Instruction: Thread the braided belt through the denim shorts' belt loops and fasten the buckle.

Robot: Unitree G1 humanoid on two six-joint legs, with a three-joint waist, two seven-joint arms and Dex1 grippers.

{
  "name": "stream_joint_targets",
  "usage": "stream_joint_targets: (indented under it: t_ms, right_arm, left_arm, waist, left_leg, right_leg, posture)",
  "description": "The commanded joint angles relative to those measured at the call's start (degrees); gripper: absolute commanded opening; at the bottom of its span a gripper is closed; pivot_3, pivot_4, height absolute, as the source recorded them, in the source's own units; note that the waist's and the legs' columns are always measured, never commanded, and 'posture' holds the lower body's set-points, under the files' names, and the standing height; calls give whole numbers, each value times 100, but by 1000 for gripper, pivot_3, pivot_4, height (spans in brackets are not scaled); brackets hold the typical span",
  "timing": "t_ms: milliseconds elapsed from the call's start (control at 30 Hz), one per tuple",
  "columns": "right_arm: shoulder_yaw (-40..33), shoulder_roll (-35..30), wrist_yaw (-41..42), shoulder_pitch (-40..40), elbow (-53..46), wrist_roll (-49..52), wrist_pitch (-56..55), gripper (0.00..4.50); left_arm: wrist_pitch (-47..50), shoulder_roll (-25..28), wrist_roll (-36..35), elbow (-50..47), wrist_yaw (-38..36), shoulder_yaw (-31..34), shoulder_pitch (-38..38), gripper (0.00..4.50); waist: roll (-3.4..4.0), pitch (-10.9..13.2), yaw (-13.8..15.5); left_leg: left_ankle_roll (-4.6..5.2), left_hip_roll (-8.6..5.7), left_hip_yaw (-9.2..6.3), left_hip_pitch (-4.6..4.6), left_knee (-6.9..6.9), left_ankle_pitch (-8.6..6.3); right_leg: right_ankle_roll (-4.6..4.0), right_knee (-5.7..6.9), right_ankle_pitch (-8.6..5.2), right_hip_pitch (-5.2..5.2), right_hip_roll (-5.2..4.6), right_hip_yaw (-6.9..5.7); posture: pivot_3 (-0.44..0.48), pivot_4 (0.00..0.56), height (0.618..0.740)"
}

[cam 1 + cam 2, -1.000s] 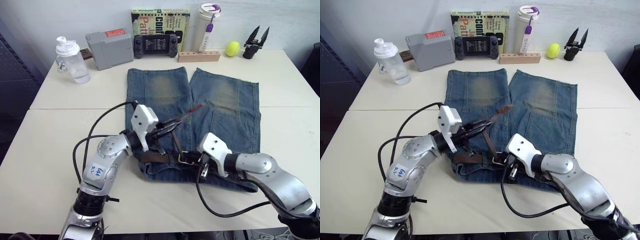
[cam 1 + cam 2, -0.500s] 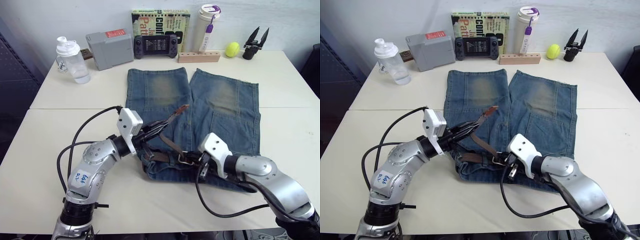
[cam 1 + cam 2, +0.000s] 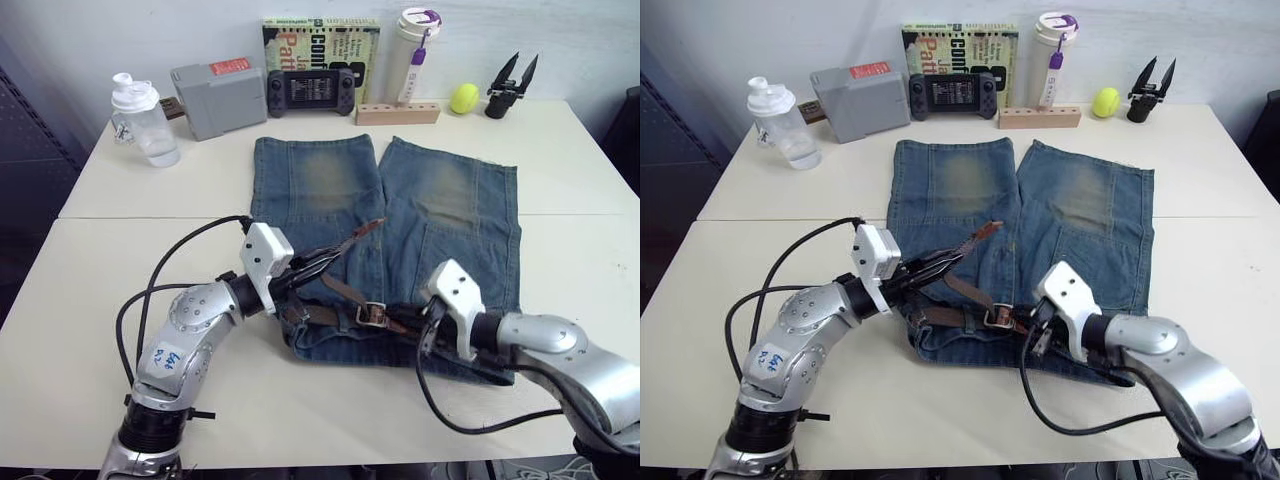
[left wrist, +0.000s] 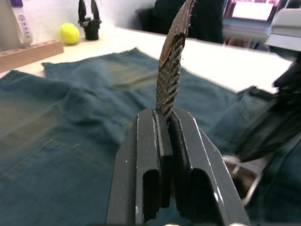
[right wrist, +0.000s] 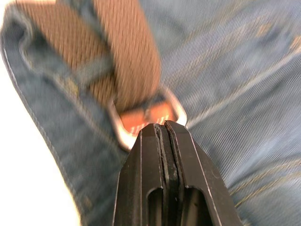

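The denim shorts (image 3: 450, 200) lie flat on the table, waistband toward me. The braided belt (image 3: 325, 313) runs along the waistband, and a belt loop (image 5: 88, 76) crosses it. Its silver buckle (image 3: 375, 314) lies near the middle of the waist. My left gripper (image 3: 316, 263) is shut on the belt's free end, which rises past the fingers (image 4: 162, 141) to a dark tip (image 3: 375, 225) over the shorts' left leg. My right gripper (image 3: 427, 330) is shut, just right of the buckle (image 5: 148, 117), with nothing seen between its fingers.
Along the table's far edge stand a water bottle (image 3: 140, 120), a grey box (image 3: 218, 98), a game console (image 3: 310, 90), a book (image 3: 320, 30), a tumbler (image 3: 415, 45), a wooden rack (image 3: 398, 112), a yellow ball (image 3: 464, 97) and a black tool (image 3: 510, 85).
My right gripper has risen a little, its tips still by the buckle, which now shows more fully on the waistband. My left gripper first pulled the belt end leftward, then eased back a little.
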Motion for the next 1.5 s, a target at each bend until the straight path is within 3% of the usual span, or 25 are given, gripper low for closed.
stream_joint_targets:
  t_ms: [33,667,1100,1500]
  right_arm:
    - [41,-29,-93,17,-106,-97,-146,44]
    - [1189,214,-317,-652,31,-542,-87,44]
    - [268,254,-328,-747,-286,-47,141,44]
    - [857,209,-497,-551,120,-522,-21,44]
  left_arm:
    - [-335,59,151,-126,-89,-89,117,0]
    - [-484,84,246,-70,-42,-32,100,0]
    - [-840,436,423,69,-258,-7,240,0]
    - [-852,430,449,33,-229,1,209,0]
  waist:
    - [0,0,-1]
    - [1,0,-9]
    - [1,1,0]
    - [1,1,-6]
  left_leg:
    - [0,1,-1,0,0,0]
    - [0,4,-4,0,-1,0]
    - [0,4,-5,-3,-1,0]
    - [0,3,-4,-2,-2,0]
  right_leg:
    - [0,0,0,0,1,-1]
    - [0,-1,0,0,1,-3]
    - [0,-2,0,-1,-1,-3]
    - [0,-1,0,-3,-1,-3]
  posture:
    - [0,150,731]
    - [0,150,731]
    - [0,150,731]
    - [0,150,731]
